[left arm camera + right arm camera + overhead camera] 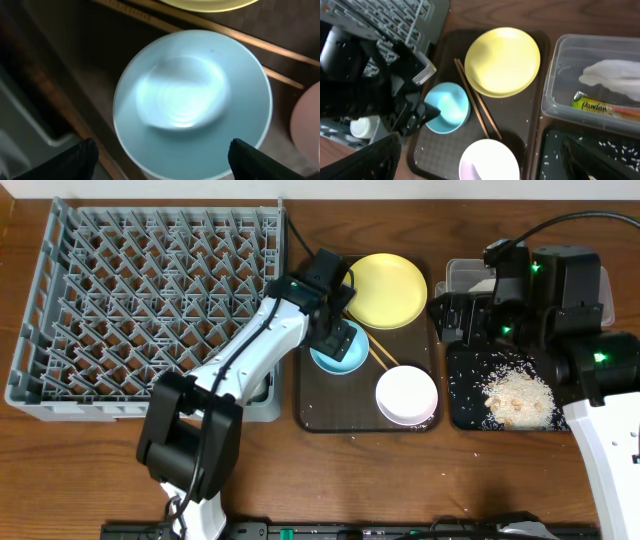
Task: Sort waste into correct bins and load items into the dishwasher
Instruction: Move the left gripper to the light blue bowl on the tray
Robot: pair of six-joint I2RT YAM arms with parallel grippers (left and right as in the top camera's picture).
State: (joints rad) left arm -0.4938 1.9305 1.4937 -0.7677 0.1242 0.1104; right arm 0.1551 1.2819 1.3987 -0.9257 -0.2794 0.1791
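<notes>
The left gripper [167, 162] stands wide open and holds nothing. Its dark fingertips [75, 160] are on either side of the near rim of the blue bowl [192, 100], which lies straight below it. Whether they touch the rim I cannot tell. The bowl sits upright and empty on the brown tray [330, 415]. Just beyond the bowl lie the chopsticks [280, 47], side by side, and past them is the yellow plate [385, 290]. To the gripper's right, on the same tray, is the white bowl [407, 395]. To its left the grey rack [150, 300] stands just beside the tray.

The right gripper [485, 160] is also spread wide and empty. It hangs near where the clear tub [560, 75] meets the black tray [470, 410], to the right of the brown tray. In the tub lie the napkin [612, 77] and, beside it, the wrapper [600, 107]. Rice [518, 398] lies scattered over the black tray, heaped toward its right side.
</notes>
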